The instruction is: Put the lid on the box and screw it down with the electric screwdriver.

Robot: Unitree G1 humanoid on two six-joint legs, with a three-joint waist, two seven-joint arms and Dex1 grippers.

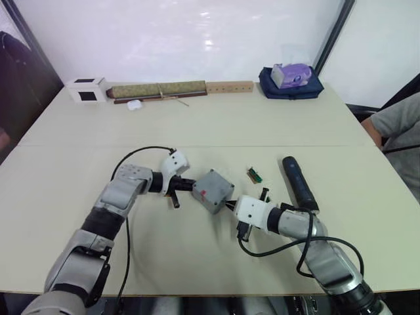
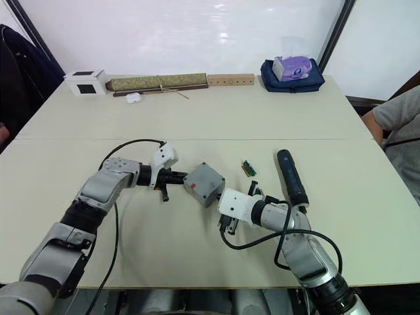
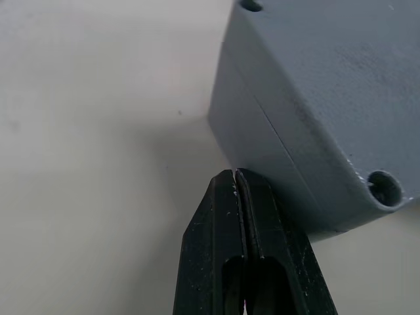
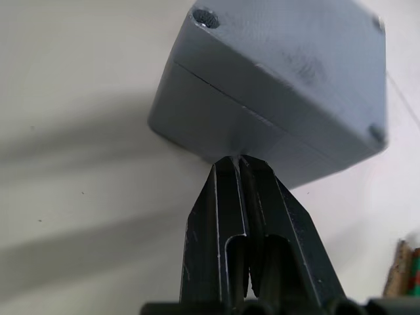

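Box (image 1: pixel 214 189) with lid (image 4: pixel 295 56) on sits between claws; left claw (image 3: pixel 236 178) closed, tips touching box side; right claw (image 4: pixel 237 164) closed, touching opposite side.

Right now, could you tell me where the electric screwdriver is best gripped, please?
Probably mid-barrel: the electric screwdriver lies flat beside the right tool, its long round body uniform there. Come from above, fingers straddling its width; both tools are shut against the box.
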